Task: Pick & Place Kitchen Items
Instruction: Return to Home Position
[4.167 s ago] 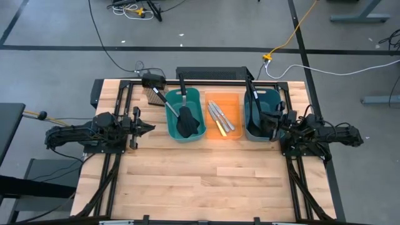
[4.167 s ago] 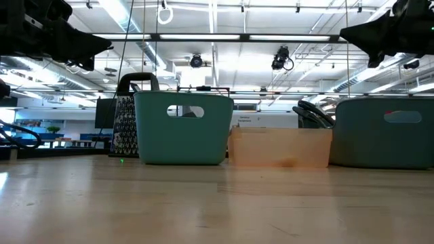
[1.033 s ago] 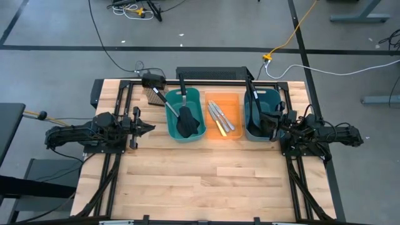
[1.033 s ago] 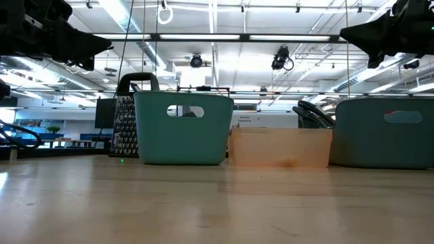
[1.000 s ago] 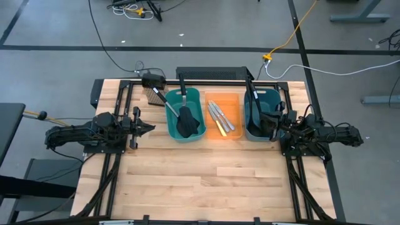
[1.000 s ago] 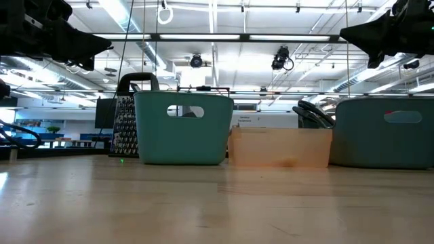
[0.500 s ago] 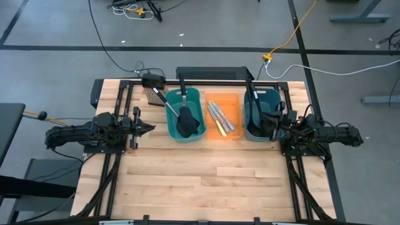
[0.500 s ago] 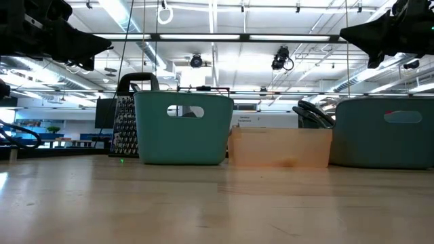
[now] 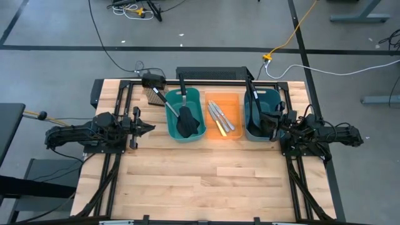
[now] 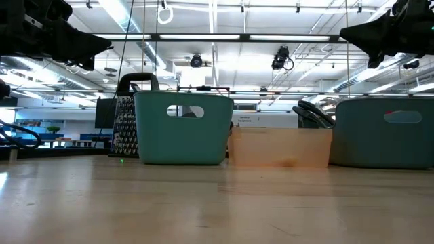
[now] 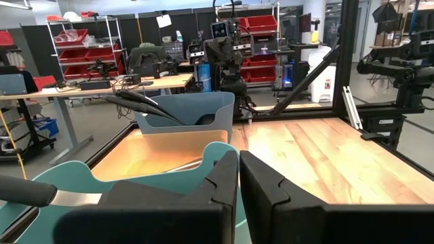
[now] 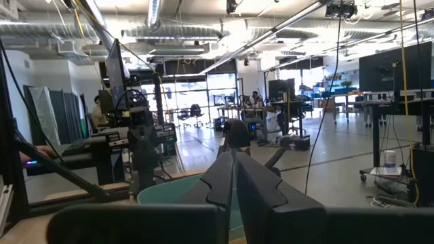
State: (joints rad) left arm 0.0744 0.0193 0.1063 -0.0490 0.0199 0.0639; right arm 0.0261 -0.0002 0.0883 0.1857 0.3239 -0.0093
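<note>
Overhead only, knives in orange bin; left gripper, right gripper pressed together.

- The left arm was near-black all over, built of chunky jointed links with dark cabling bunched along them.
- The right arm had the same black build, with thin cable loops standing off its links.
- The left gripper bore two matte black fingers, broad at the base and bevelled to narrow wedge tips, with only a thin slit between them.
- The right gripper had a like pair of matte black fingers, faceted, tapering and set close together.
- In the low view both arms were plain black, blocky outlines; screws and markings were too dark to tell.
</note>
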